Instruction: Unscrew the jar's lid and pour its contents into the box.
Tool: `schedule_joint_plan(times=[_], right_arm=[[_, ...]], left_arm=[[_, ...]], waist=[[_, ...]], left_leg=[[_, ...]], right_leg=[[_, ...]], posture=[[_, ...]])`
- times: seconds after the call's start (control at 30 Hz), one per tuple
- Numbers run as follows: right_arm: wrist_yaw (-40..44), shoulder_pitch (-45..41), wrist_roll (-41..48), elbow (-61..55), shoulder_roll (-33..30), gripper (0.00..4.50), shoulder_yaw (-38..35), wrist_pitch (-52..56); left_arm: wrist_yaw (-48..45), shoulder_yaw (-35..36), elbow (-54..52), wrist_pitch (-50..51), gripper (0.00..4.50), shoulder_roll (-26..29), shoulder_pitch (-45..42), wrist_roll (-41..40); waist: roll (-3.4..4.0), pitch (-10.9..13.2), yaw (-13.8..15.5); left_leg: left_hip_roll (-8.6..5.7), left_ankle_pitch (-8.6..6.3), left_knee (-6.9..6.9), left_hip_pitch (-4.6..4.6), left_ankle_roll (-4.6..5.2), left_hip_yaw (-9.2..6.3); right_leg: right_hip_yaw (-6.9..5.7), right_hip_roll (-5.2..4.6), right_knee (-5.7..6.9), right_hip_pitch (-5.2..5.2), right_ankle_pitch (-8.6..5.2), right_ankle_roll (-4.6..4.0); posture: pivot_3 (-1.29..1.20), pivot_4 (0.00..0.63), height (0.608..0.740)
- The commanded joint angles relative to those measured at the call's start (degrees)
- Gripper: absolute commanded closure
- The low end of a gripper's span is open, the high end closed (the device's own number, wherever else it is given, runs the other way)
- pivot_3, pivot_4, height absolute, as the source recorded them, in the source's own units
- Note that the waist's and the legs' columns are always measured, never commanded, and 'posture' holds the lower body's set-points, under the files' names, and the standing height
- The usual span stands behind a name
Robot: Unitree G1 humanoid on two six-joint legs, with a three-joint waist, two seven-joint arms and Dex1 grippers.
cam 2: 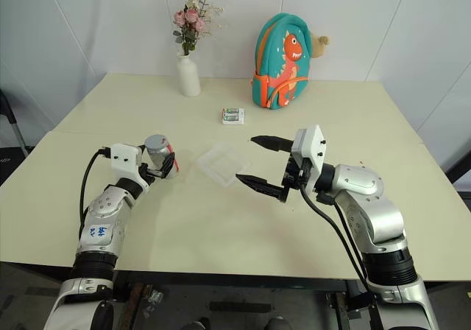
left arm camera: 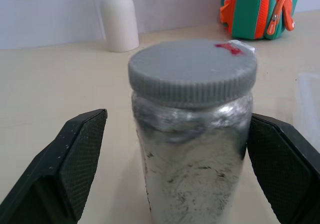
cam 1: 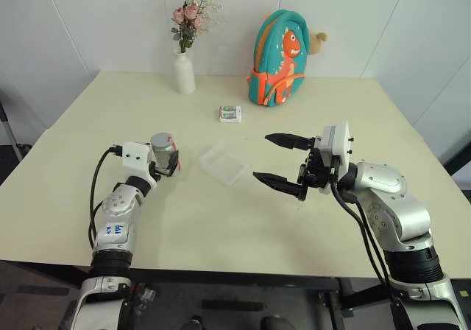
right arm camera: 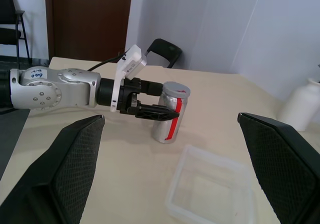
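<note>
Left eye view, centre-left: the wide-open left gripper (cam 1: pixel 168 165) brackets the jar (cam 1: pixel 163 152) ungripped, its lid (left arm camera: pixel 192 72) still on, the box (cam 1: pixel 226 163) empty, and the right gripper (cam 1: pixel 283 159) gapes idle, so everything remains.

Jar (cam 1: pixel 163 152) stands between wide-open left gripper (left arm camera: pixel 175 174) fingers, gap one side. Clear box (cam 1: pixel 226 162) just beside. Bare tabletop (cam 1: pixel 221 227) beneath open right gripper (cam 1: pixel 278 160).

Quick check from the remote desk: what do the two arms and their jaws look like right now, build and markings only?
Both arms are silver-grey metal with rounded joint housings and black ribbed cuffs near the base. The left gripper and right gripper each carry a white block-shaped wrist module and two black, tapered jaws with textured inner faces. A black cable loops along each forearm. The left arm bears a white sticker with blue handwriting.
</note>
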Motion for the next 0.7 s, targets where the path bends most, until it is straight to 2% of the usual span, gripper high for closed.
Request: schedule_joint_plan(times=[0.03,0.2,0.47,0.7], right_arm=[[-0.67,0.11,1.03,-2.04,-0.07,0.0,-1.08,-0.11],[-0.53,0.2,1.21,-2.01,0.0,0.0,-0.74,-0.07],[0.09,-0.37,1.33,-1.2,0.26,0.0,-0.23,-0.03],[1.0,-0.37,1.65,-0.97,0.26,0.0,-0.02,0.13]], left_arm=[[1.43,-0.07,-4.36,-0.67,0.03,-1.06,1.81,0.25],[2.96,-0.57,-8.4,0.87,0.03,-2.46,4.11,0.62],[11.68,-0.91,-17.63,6.3,0.03,-6.12,6.69,3.7],[21.47,-0.97,-23.28,12.72,0.03,-14.03,6.46,4.53]], waist=[[0.0,0.0,-0.01],[0.0,0.0,0.07],[0.0,0.0,0.02],[-0.01,0.0,0.16]], left_leg=[[0.0,0.0,0.0,0.0,0.0,0.0],[0.0,0.0,0.01,0.0,0.0,0.0],[0.0,0.0,0.04,0.01,-0.01,0.0],[-0.01,0.0,0.12,-0.01,-0.01,0.0]], right_leg=[[0.0,0.0,0.0,0.0,0.0,0.0],[0.0,0.0,0.01,0.0,0.0,0.0],[0.01,0.01,0.01,0.03,0.01,0.01],[0.01,0.01,0.0,0.06,0.02,0.02]], posture=[[0.0,0.15,0.74],[0.0,0.15,0.74],[0.0,0.15,0.74],[0.0,0.15,0.74]])
